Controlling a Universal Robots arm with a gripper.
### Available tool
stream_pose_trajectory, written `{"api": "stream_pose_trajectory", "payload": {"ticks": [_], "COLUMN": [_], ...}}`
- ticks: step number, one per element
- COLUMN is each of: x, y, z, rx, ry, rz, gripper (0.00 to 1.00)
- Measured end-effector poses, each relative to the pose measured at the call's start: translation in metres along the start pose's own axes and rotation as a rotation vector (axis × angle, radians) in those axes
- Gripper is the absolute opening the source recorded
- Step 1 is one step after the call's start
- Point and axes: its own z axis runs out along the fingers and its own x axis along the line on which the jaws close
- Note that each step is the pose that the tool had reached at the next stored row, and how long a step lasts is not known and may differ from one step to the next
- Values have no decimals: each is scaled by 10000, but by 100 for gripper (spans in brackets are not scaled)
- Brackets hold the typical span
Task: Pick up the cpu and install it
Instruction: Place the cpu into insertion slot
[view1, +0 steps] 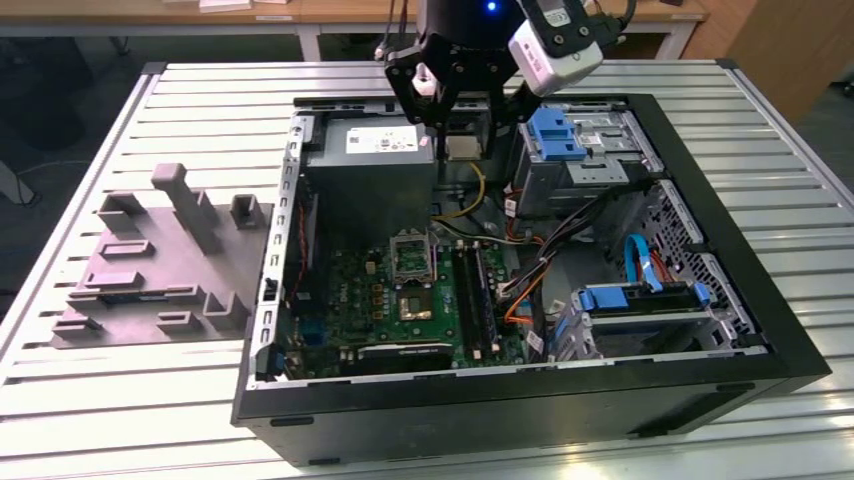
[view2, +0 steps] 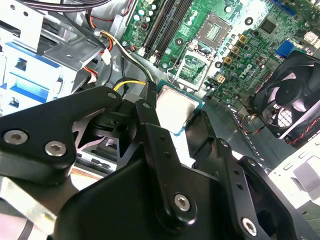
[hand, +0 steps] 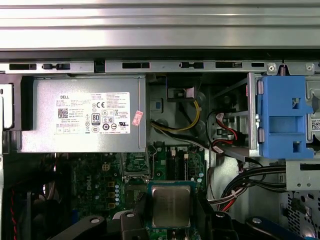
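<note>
The tool (view1: 462, 138) is clamped on the cpu (hand: 171, 205) — held above the computer case (view1: 507, 420) (side open).

One cpu (hand: 171, 205), one power supply (hand: 82, 135), one fan (view2: 287, 107), one grey tray (view1: 134, 290) (outside the case (view1: 534, 420)).

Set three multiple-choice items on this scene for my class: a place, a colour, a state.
1. The grey tray lies: A on the table beside the case; B inside the case; C atop the case.
2. The drive bracket is: A red; B yellow; C blue.
3. The tool is: A open; B shut on the cpu; C resting on the table.
Key: A, the tray sits at the exterior view's left of the case; C, its plastic is blue; B, it clamps the chip's edges.
</note>
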Motion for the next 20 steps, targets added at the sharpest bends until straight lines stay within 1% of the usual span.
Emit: {"api": "stream_pose_trajectory", "payload": {"ticks": [6,8,10,11,13,17,18,20], "x": [3,10,16,18,25,36,42,51], "y": [-7,-34,-75,-92,-105,-130,-135,-142], "z": [0,3,12,21,46,109,126,137], "rx": [4,9,9,10,12,17,17,18], "ry": [1,6,29,56,144,267,287,291], "rz": [-10,-26,-33,-36,-61,-198,-222,-234], "gripper": [47,47,47,47,47,47,47,47]}}
